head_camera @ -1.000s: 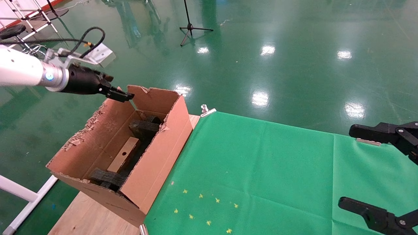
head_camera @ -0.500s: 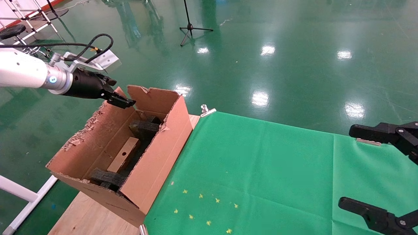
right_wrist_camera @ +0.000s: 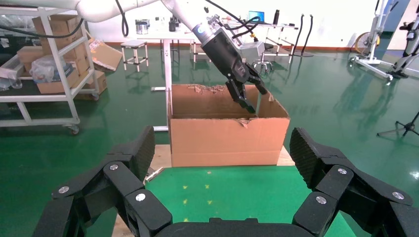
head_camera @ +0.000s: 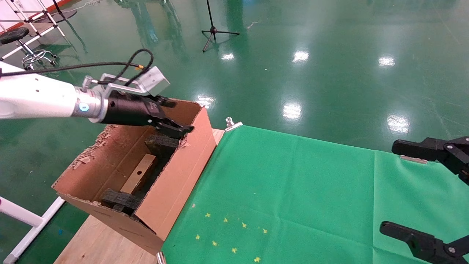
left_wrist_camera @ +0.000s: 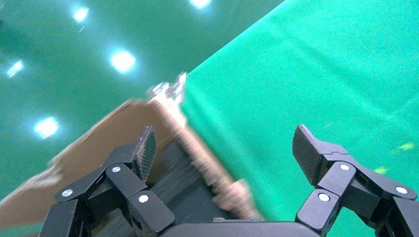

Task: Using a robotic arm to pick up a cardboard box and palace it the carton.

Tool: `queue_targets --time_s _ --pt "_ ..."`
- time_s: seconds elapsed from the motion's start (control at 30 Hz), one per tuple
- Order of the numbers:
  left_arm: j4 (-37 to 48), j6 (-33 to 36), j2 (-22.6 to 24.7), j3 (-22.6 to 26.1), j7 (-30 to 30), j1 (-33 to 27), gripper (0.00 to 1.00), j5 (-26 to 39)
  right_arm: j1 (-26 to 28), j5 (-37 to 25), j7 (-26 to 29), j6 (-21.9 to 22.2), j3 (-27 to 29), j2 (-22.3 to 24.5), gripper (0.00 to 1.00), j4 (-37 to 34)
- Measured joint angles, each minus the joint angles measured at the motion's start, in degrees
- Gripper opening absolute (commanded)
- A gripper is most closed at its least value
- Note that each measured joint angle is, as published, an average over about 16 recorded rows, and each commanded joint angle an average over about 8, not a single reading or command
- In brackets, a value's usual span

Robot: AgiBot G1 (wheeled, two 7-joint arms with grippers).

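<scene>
The small brown cardboard box point(head_camera: 139, 178), with a round hole in its side, lies inside the large carton point(head_camera: 176, 176) between black foam pieces point(head_camera: 161, 143). The white robotic arm's left gripper point(head_camera: 179, 115) is open and empty. It hovers over the carton's far end, close to the torn wall beside the green cloth. The left wrist view shows its spread fingers point(left_wrist_camera: 225, 148) over the carton wall point(left_wrist_camera: 197, 148) and foam. In the right wrist view the carton point(right_wrist_camera: 227, 138) faces me with the left gripper point(right_wrist_camera: 247, 91) above it. My right gripper point(head_camera: 395, 187) is open and parked at the right edge, and its own view shows it too point(right_wrist_camera: 220, 148).
A green cloth point(head_camera: 293, 190) with small yellow marks point(head_camera: 227, 234) covers the table, held by a metal clip point(head_camera: 232, 124). The carton stands on a bare wooden top point(head_camera: 99, 238). A tripod stand point(head_camera: 212, 31) is on the glossy green floor behind.
The left gripper has moved right and toward me, from the carton's far left corner to above its far end near the torn wall. The box and right arm have not moved.
</scene>
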Motion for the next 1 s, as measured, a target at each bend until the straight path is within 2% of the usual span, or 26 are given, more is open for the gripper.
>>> queue_targets --time_s 1.0 --pt "-21.1 10.8 -3.6 -15.6 9.5 22.2 1.0 -33.9 0.0 0.0 0.0 0.0 0.0 0.0 1.0 0.0"
